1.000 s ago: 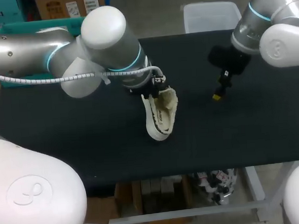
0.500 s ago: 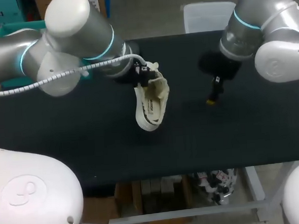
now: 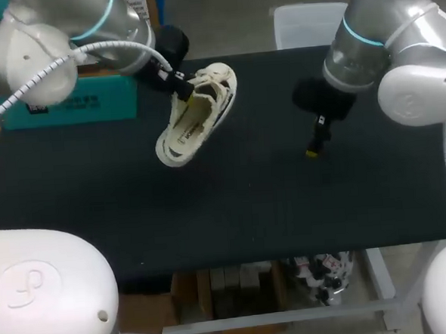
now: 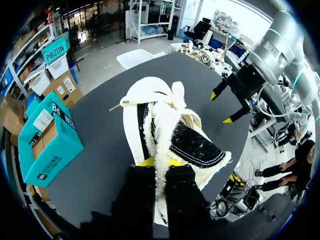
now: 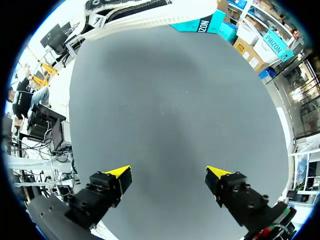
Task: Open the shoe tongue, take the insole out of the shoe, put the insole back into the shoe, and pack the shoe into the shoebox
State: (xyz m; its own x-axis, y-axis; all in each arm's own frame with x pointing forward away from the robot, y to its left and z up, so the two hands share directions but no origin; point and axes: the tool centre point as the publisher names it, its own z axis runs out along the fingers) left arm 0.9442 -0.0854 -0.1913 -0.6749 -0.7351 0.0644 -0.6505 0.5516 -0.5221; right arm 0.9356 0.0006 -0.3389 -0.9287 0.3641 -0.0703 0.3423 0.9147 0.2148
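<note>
A cream shoe (image 3: 197, 115) with fleecy lining and black trim hangs tilted above the black table, heel toward the front left. My left gripper (image 3: 182, 85) is shut on its upper edge; in the left wrist view the yellow tips (image 4: 161, 162) pinch the fleecy edge of the shoe (image 4: 170, 125). The teal shoebox (image 3: 82, 100) lies at the table's back left, just left of the shoe. My right gripper (image 3: 313, 148) stands open over the right half of the table, nothing between its fingers (image 5: 167, 175). The insole is visible.
The black table (image 3: 270, 187) is bare under and ahead of the right gripper. In the right wrist view the shoe's sole (image 5: 135, 12) and the teal shoebox (image 5: 200, 22) lie far ahead of the fingers.
The left arm has lifted the shoe off the table and swung it back and left toward the teal box. The right gripper has shifted slightly left and stayed open.
</note>
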